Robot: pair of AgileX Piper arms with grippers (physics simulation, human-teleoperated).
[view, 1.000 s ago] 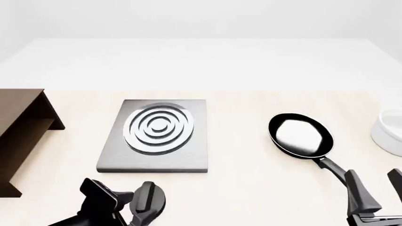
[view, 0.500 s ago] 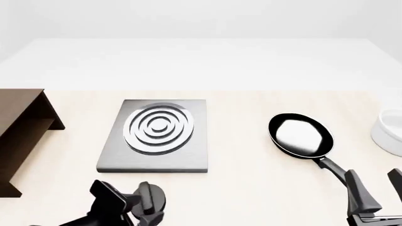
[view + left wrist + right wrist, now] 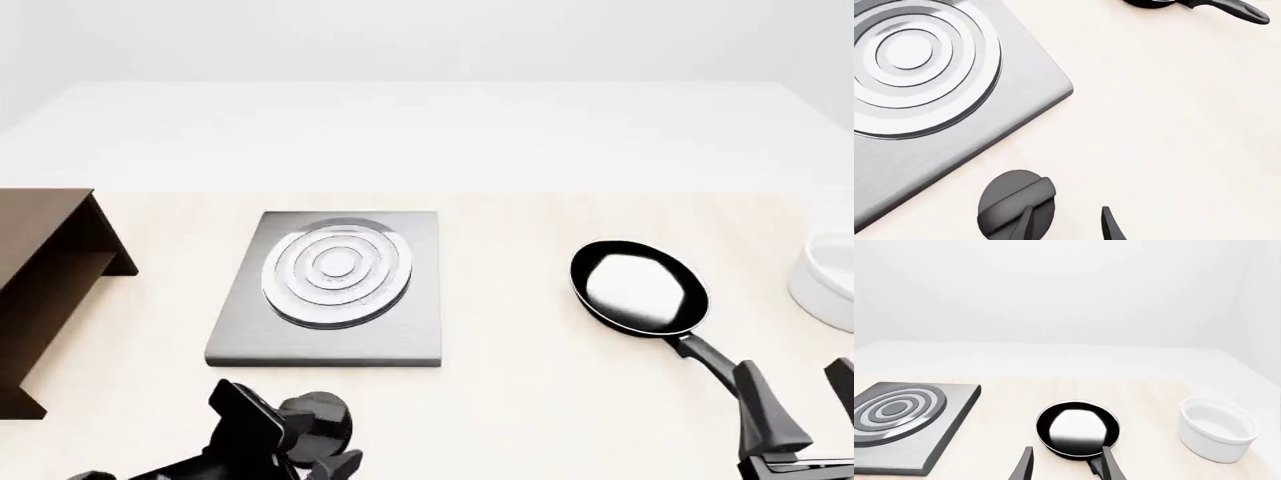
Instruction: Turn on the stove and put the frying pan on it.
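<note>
Left tool (image 3: 1064, 225) low over the knob (image 3: 1016, 205), fingers apart, one fingertip across the knob's ridge, the other beside it on bare bench (image 3: 534, 400). Knob sits near the bench's front edge, just clear of the stove (image 3: 327, 290).

Frying pan (image 3: 638, 287) rests right of the stove, handle toward the front-right corner. Right tool (image 3: 1064, 465) open near the handle, not gripping.

Risk: the off-centre fingers could close beside the ridge and slip. White bowl (image 3: 1216, 429) stands close to the pan; a swing could clip it.

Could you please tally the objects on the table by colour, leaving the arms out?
Black: 2, the frying pan and the knob
Grey: 1, the stove plate
Brown: 1, the shelf
White: 1, the bowl
Total: 5
</note>
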